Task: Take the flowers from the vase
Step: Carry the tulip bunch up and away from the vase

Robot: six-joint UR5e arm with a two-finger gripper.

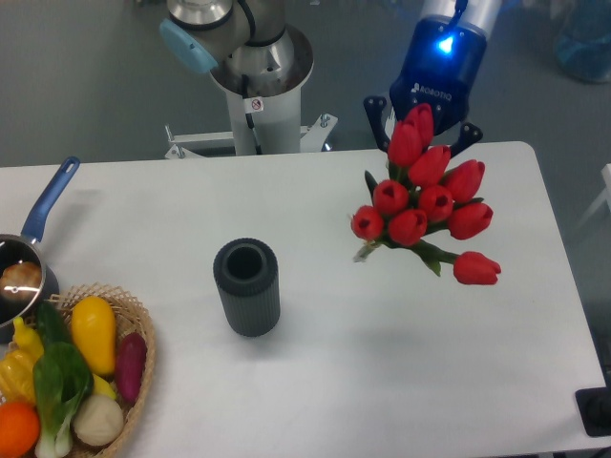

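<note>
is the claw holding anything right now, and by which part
It seems to hold the flowers, lifted clear of the vase. The claw sits behind the top buds, so the exact point of hold is hidden.

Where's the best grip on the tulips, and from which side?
Probably the stems at the lower-left end of the flowers, coming from above and closing across them. The buds fan out wide and look crushable, while the stems narrow into one slim bundle. Little stem shows, so margin is tight.

Glossy, plastic-looking flowers [425, 196] below the pincer [423, 122]; matt ribbed vase [247, 287] to its lower left on the smooth white bench [382, 363]; wicker basket [141, 382].
</note>
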